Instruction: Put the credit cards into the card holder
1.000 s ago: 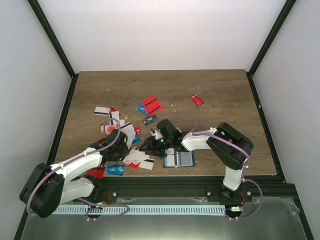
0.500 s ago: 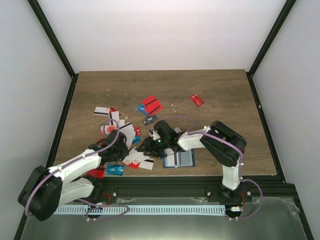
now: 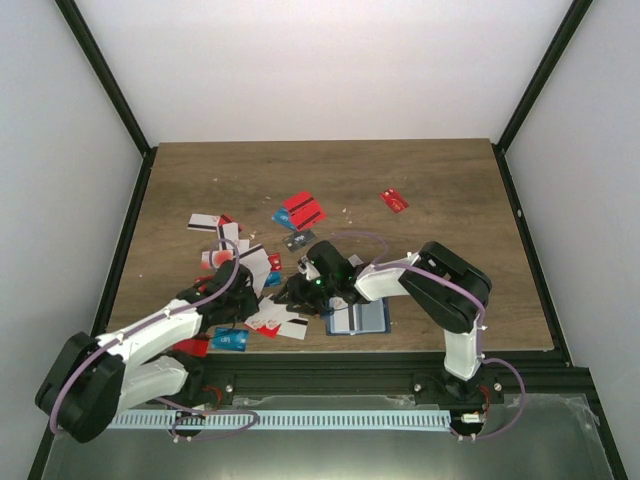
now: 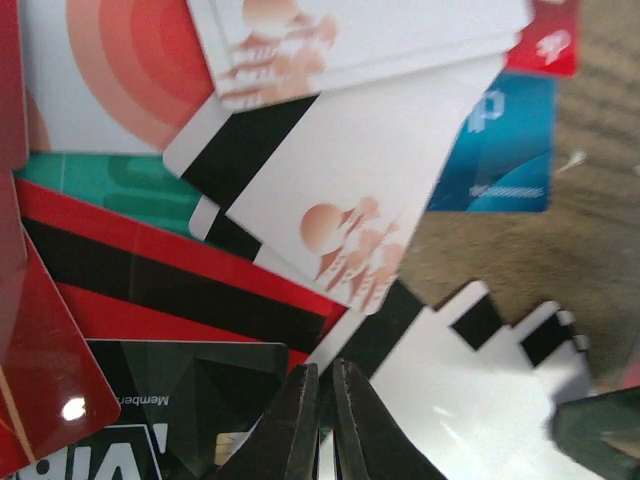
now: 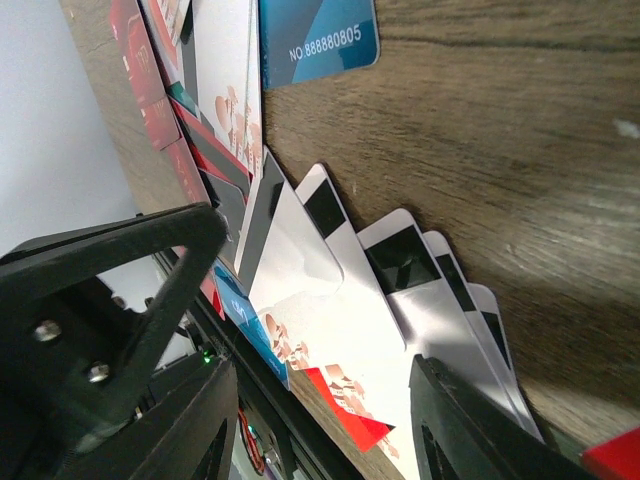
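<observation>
I have the left pincer (image 4: 322, 385) pressed together, its tips down on the heap of cards (image 4: 250, 200). The tips sit right at the edge of a fan of white cards (image 4: 470, 400) with black stripes, and I cannot tell whether an edge is caught between them. Just ahead of the tips lies a white card (image 4: 370, 200) with an orange print. Left of the tips is a red card (image 4: 130, 270) with a black stripe. Just beside the left finger is a dark card (image 4: 170, 385) with pale lettering. Ahead and to the right, a blue card (image 4: 500, 150) lies partly on the bare wood of the table (image 4: 590, 220).

The right pincer (image 5: 318, 300) is spread, one finger over the white cards of the fan, which lies flat on the wood. Nothing is pinched. Beyond its tips lies a numbered blue card (image 5: 318, 40).

From above, the card holder (image 3: 358, 318) lies open on the table just to the right of the right pincer, partly under that arm and near the table's front edge. The fan lies between it and the left pincer. Well beyond both pincers lie two red cards (image 3: 303, 210) side by side and, farther right, a lone red card (image 3: 394, 200).
</observation>
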`<control>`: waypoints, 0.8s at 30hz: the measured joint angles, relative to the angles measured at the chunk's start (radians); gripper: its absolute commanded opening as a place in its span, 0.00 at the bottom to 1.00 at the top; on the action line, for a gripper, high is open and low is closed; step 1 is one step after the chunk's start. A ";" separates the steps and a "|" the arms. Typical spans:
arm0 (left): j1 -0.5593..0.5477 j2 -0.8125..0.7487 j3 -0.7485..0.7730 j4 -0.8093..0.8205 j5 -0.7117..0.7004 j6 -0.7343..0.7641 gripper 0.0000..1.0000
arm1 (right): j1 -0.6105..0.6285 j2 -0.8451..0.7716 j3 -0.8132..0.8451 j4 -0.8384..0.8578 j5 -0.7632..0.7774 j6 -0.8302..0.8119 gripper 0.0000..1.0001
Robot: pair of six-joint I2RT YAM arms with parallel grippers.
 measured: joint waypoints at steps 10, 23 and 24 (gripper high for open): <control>0.000 0.067 -0.011 0.071 0.012 0.001 0.08 | 0.000 0.027 0.014 0.034 -0.021 0.019 0.50; 0.001 0.039 -0.051 0.128 0.034 -0.016 0.07 | -0.001 0.072 0.021 0.126 -0.080 0.060 0.48; 0.001 0.032 -0.056 0.130 0.040 -0.021 0.07 | -0.001 0.076 0.021 0.134 -0.086 0.061 0.48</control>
